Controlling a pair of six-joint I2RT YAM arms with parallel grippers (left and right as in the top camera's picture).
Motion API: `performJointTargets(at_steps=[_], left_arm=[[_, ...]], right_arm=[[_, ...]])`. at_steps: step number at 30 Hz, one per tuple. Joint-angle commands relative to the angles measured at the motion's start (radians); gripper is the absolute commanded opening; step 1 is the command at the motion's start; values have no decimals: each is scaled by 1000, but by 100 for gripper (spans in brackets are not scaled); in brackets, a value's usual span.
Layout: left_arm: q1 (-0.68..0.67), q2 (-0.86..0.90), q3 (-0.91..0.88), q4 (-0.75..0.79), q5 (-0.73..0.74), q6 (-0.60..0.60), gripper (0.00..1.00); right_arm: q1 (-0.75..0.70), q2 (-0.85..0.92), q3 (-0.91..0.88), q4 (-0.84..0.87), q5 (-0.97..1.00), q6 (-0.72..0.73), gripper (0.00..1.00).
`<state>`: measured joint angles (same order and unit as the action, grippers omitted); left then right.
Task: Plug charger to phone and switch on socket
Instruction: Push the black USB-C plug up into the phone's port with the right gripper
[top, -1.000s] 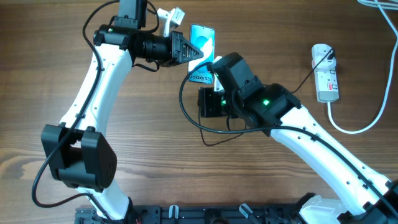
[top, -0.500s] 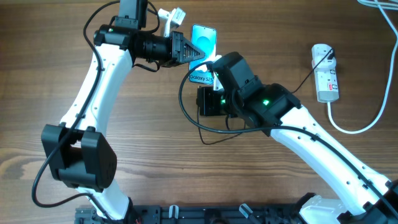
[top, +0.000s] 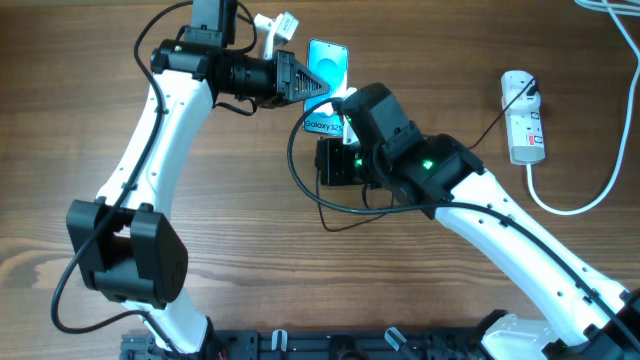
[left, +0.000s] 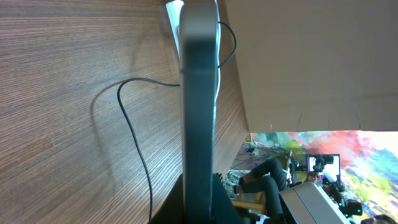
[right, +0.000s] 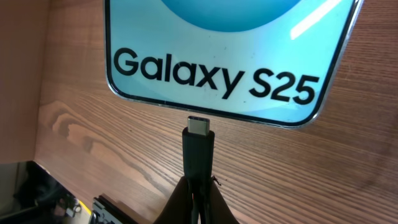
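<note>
**Scarcely a shift in the last second**

Fingers of the right gripper (right: 198, 199) pinched the charger (right: 199, 149), its metal tip at the edge of the phone (right: 230, 50) beneath "Galaxy S25". The left gripper (left: 198, 205) clamped that phone above the table (top: 300, 290). The socket (top: 524, 118) lay well apart.

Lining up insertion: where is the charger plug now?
Right wrist view, centre: the charger plug, held in the right gripper, points at the phone's near edge, just below the Galaxy S25 text.
</note>
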<state>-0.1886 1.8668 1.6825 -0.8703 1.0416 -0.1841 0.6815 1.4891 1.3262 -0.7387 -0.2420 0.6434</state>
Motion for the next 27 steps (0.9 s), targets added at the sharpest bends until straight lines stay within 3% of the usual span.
performJointTargets(at_steps=[1,27], left_arm=[[4,-27,17,3,35,24,4],[4,-27,17,2,35,24,4]], right_arm=[[-2,-10,4,5,24,13,4],[-8,-10,4,10,33,11,4]])
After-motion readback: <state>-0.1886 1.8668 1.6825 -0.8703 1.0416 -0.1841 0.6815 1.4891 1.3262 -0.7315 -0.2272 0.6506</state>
